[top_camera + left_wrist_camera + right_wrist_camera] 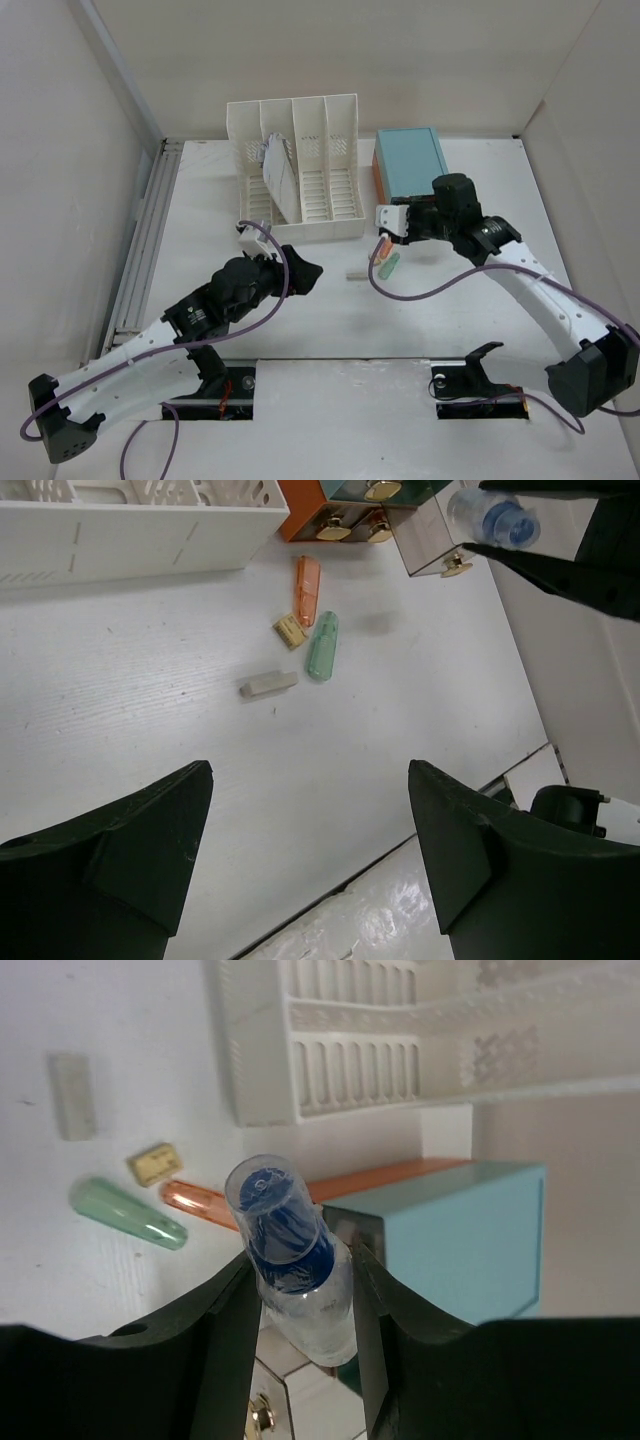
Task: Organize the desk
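Where the arms are bolted, near edge: the bench (330, 320) starts here and runs flat, white and matte to the back wall, under everything.
Bench handling: it looks rigid, heavy and fixed, with nothing to take hold of, so the work is on what lies on it.
Left tool (308, 780): released, jaws wide, nothing between them, hovering over bare bench short of the loose items.
Loose items: grey block (268, 684), tan chip (290, 631), green case (321, 646) and orange case (306, 588) lie close together. They are low and probably light, apt to skid.
Right tool (302, 1265): clenched on a clear tube (285, 1230) with a blue core, held off the bench.
In the way: a clear drawer (425, 545) stands out from the teal drawer box (408, 163), close by the tube.
Far: white file rack (295, 170) holding papers (275, 170); grey rail (145, 240) along the left edge.
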{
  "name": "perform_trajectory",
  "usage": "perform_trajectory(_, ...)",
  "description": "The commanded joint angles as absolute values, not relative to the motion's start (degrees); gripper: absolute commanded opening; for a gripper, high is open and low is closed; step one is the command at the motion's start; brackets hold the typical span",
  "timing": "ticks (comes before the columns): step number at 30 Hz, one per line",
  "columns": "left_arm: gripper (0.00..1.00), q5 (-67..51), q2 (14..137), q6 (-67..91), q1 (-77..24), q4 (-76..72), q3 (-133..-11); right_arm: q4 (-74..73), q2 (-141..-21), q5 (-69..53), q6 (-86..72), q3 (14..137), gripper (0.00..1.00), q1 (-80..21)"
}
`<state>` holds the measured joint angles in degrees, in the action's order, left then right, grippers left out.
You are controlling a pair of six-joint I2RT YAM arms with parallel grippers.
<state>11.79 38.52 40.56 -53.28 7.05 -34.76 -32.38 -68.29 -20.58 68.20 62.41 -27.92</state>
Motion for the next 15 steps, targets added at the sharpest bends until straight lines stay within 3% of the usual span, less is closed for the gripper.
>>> perform_trajectory(1,0.76,10.90,38.14,39.90,-53.61,5.10,-37.44,-21.90,-66.01,-20.22,62.14,60.13,0.11,-23.84)
perform_trajectory(15,0.76,10.37,39.20,39.38,-53.61,4.04,-36.39,-15.47,-67.15,-25.29,53.18,56.87,0.10,-10.65)
